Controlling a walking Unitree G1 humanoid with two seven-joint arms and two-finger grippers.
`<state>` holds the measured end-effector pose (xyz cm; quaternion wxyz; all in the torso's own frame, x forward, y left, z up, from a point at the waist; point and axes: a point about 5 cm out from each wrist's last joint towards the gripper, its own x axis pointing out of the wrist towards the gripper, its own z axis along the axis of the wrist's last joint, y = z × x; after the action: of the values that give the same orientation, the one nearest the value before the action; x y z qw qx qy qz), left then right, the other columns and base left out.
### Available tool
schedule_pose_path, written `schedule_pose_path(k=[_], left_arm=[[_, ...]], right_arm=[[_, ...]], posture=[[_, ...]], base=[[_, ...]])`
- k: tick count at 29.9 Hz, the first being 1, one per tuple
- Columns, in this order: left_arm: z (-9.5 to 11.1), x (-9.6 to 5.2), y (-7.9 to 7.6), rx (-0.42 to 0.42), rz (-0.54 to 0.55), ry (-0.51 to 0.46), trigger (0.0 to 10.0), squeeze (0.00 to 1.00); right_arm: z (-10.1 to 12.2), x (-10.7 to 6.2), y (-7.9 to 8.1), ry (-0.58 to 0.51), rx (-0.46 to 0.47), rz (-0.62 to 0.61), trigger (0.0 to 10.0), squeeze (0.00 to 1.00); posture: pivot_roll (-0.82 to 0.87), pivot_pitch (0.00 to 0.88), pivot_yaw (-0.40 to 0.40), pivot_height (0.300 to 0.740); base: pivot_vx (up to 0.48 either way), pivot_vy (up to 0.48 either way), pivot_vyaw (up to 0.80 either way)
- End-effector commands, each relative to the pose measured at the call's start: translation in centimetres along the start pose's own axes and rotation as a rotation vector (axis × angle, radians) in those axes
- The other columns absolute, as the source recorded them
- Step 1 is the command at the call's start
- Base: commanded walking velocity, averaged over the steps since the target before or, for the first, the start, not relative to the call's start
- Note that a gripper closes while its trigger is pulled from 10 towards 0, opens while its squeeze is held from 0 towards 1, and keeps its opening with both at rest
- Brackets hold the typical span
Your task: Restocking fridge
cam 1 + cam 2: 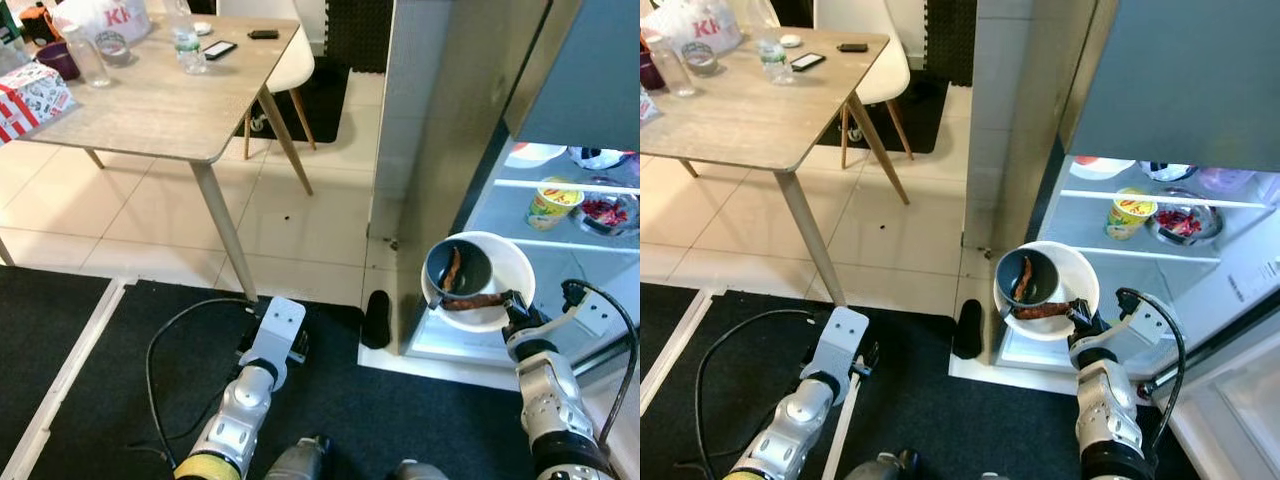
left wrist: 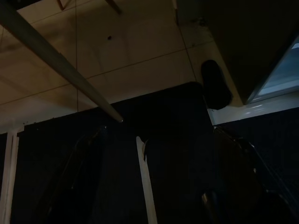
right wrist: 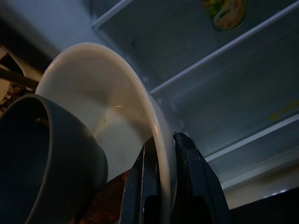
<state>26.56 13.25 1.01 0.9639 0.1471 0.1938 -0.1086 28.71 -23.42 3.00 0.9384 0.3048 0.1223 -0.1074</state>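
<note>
The right gripper (image 1: pixel 508 303) is clamped on the near rim of a round white plate (image 1: pixel 510 262), one black finger (image 3: pixel 189 172) on each face of the rim, and holds it in front of the open fridge (image 1: pixel 1160 215), at the height of its lower shelves. On the plate sits a dark grey bowl (image 1: pixel 458 268) with a brown strip of cooked meat inside, and a second brown strip (image 1: pixel 475 301) lies on the plate just beside the bowl, near the gripper. Inside the fridge, on a glass shelf (image 1: pixel 1140 252) farther in and to the right, stand a yellow-and-green lidded cup (image 1: pixel 1130 213) and a clear bowl of red food (image 1: pixel 1185 222). The left gripper (image 1: pixel 280 325) hangs low on the left above a black floor mat (image 1: pixel 90 380); whether its fingers are open or closed cannot be told. A black shoe (image 1: pixel 376 318) lies on the floor at the foot of the fridge. Far to the left stands a light wooden table (image 1: pixel 170 105) carrying bottles, a phone and a red-and-white box, with a white chair (image 1: pixel 298 60) behind it.
</note>
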Motion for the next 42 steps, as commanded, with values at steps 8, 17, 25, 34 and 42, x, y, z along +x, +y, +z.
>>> schedule_pose_path(k=[8, 17, 25, 34, 42], left_arm=[[-0.28, 0.12, -0.25, 0.005, 0.000, 0.022, 10.0, 0.00], [-0.29, 0.07, -0.55, 0.015, -0.015, 0.017, 10.0, 0.00], [-0.44, -0.09, -0.78, 0.020, -0.033, 0.016, 10.0, 0.00], [-0.77, -0.53, -1.02, 0.002, -0.061, 0.013, 10.0, 0.00], [-0.69, -0.56, -0.67, -0.023, -0.052, 0.006, 10.0, 0.00]], right_arm=[[0.10, -0.02, -0.05, -0.007, -0.005, 0.001, 10.0, 0.00], [0.14, -0.02, -0.10, -0.007, -0.005, 0.001, 10.0, 0.00], [0.15, 0.00, -0.11, -0.006, -0.003, -0.001, 10.0, 0.00], [0.13, -0.01, -0.12, -0.005, 0.000, 0.000, 10.0, 0.00], [0.11, -0.01, -0.10, -0.004, -0.003, 0.001, 10.0, 0.00]], posture=[[-0.05, 0.124, -0.005, 0.740], [-0.05, 0.125, -0.006, 0.740], [-0.05, 0.126, -0.006, 0.740], [-0.05, 0.127, -0.006, 0.740], [-0.05, 0.127, -0.006, 0.740]], base=[[0.291, -0.376, 0.00], [0.114, -0.423, 0.00], [0.000, -0.480, 0.00], [0.000, -0.388, 0.00], [0.000, 0.000, 0.00]])
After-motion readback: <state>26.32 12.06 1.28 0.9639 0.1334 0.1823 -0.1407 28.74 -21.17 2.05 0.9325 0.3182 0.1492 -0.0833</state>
